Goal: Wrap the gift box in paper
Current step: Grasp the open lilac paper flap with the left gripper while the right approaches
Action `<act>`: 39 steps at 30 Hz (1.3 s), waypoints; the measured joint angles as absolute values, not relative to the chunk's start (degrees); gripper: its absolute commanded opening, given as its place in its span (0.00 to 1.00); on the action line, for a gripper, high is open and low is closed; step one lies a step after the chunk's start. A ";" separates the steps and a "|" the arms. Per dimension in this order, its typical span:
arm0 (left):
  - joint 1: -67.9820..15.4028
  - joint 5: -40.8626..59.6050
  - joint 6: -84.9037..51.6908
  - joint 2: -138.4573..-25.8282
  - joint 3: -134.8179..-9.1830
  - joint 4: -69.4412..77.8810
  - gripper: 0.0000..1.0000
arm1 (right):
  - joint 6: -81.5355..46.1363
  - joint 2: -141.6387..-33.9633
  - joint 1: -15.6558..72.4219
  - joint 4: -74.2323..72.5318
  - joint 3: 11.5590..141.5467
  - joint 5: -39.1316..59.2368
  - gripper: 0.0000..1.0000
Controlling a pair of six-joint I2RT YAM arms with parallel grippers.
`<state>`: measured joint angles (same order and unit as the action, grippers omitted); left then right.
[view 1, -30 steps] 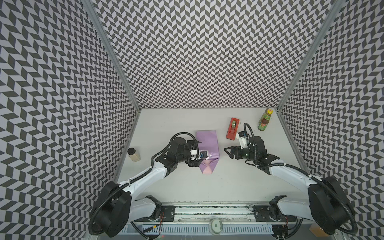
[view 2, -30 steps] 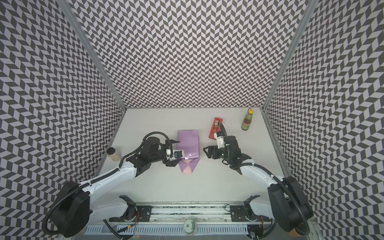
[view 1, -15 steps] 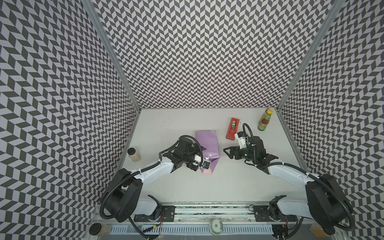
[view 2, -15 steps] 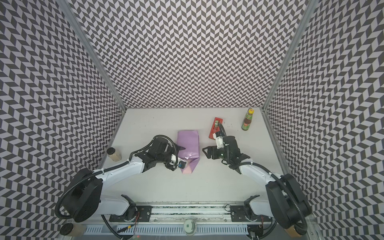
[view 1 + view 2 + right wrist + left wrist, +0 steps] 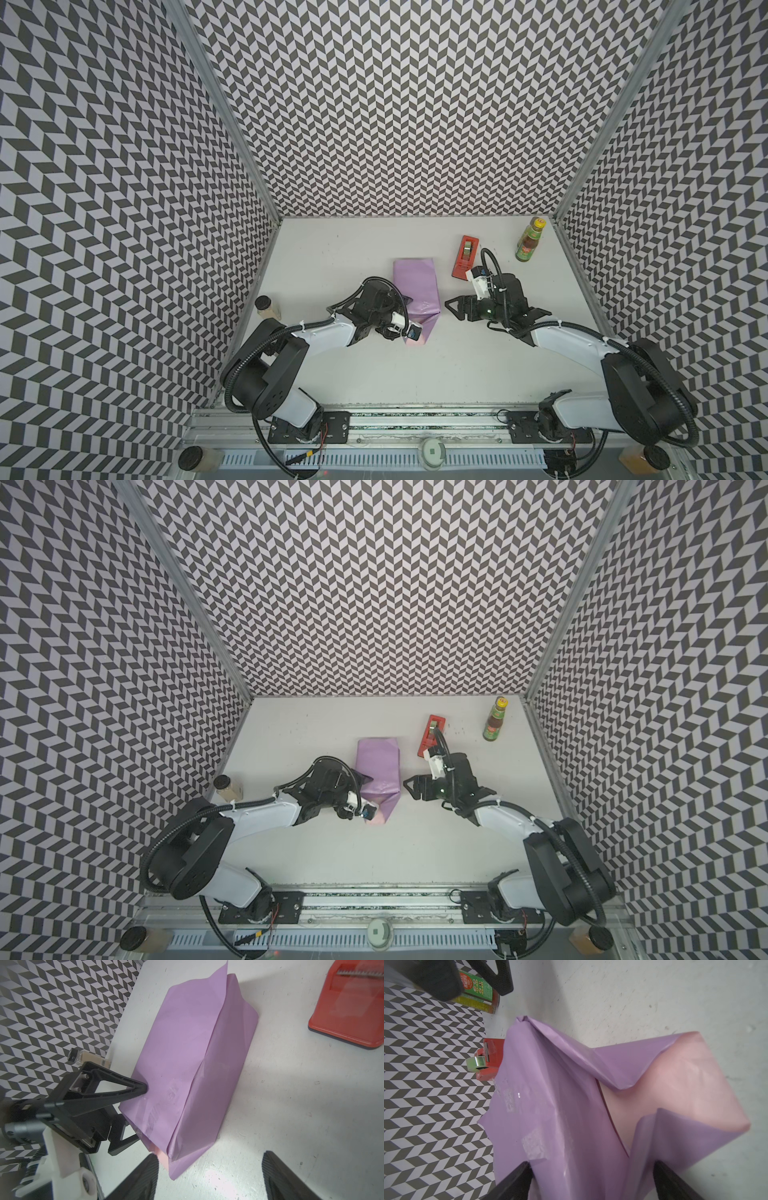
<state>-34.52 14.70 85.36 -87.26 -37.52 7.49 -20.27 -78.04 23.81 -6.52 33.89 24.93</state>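
The paper lies near the middle of the tabletop, folded lilac side out into a long box-shaped parcel whose length runs from the far edge toward the near edge. The gift box cannot be seen in any view, as the sheet covers everything. Pieces of clear tape sit along the top seam. The far end has loose paper jutting out. The near end is open, with loose flaps and the pale pink inner face showing.

The left pincer is at that near end on the parcel's left side. It is spread wide, with one fingertip touching the parcel's top face and the other low beside the open flaps. The paper sits between the jaws, but they are not closed on it.

The right pincer is just beside the parcel's right side, apart from it and also spread, with nothing between its jaws.

A red tape dispenser lies toward the far right, close behind the right arm. A sauce bottle stands upright near the far right corner. A small jar stands at the left edge.
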 measured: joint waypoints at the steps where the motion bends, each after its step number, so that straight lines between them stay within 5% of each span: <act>1: -34.52 14.68 85.08 -87.33 -37.52 7.79 0.87 | -20.16 -78.02 23.81 -6.55 33.89 24.93 0.78; 12: -34.52 14.68 82.35 -88.31 -37.47 11.68 0.66 | -12.10 -73.84 30.98 -10.20 30.39 20.21 0.72; 27: -33.74 18.72 80.84 -91.05 -36.21 18.76 0.63 | 14.90 -53.47 51.59 -31.77 12.29 5.54 0.52; 39: -33.32 21.96 81.12 -93.69 -36.14 22.81 0.64 | 29.43 -61.43 66.83 -33.34 10.87 -8.54 0.43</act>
